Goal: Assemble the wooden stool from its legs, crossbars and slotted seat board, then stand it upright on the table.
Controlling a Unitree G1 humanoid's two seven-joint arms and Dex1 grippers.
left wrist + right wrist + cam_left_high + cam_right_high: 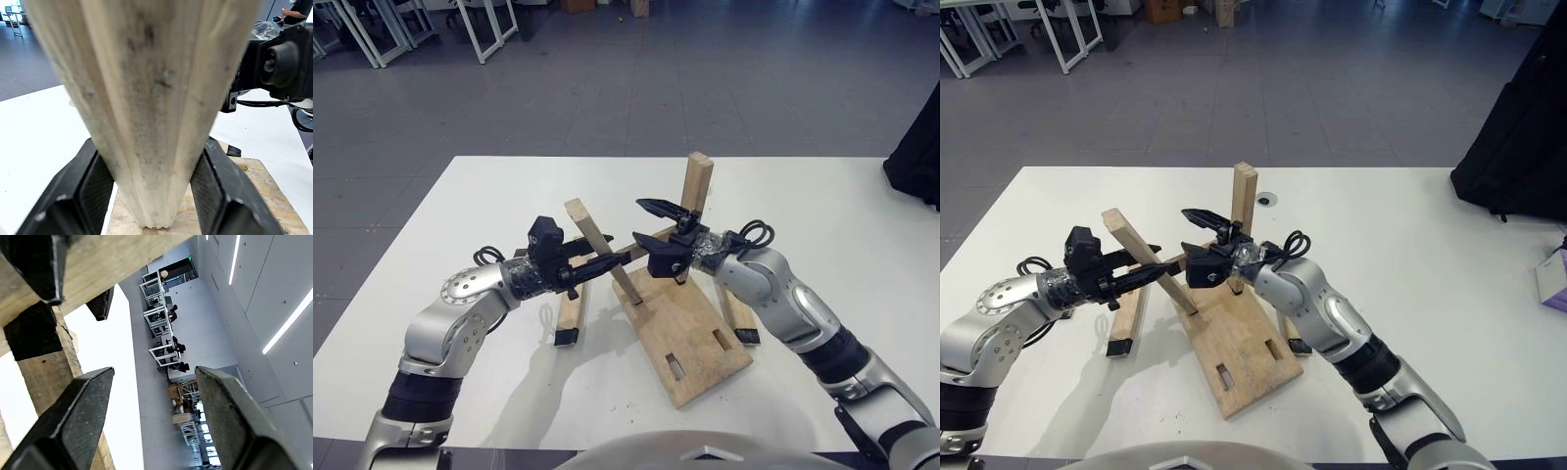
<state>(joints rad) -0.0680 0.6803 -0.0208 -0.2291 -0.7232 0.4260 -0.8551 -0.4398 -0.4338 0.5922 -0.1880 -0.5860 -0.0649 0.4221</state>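
Assembly looks partway: the pale slotted wooden seat board [690, 343] lies flat on the white table [822, 215] with its near slots empty, the left jaws clamp a tilted pale wooden leg [592, 235] over it, and the right jaws gape empty.

Bare pale wood, rough, scuffed and stained, grain showing: seat board [695, 343], clamped leg [142, 107]. Matt black caps [568, 336] on leg ends. Matt black, finely textured, rubbery-looking pads [90, 193] on left gripper [610, 261]. Smooth matt white table [862, 255].
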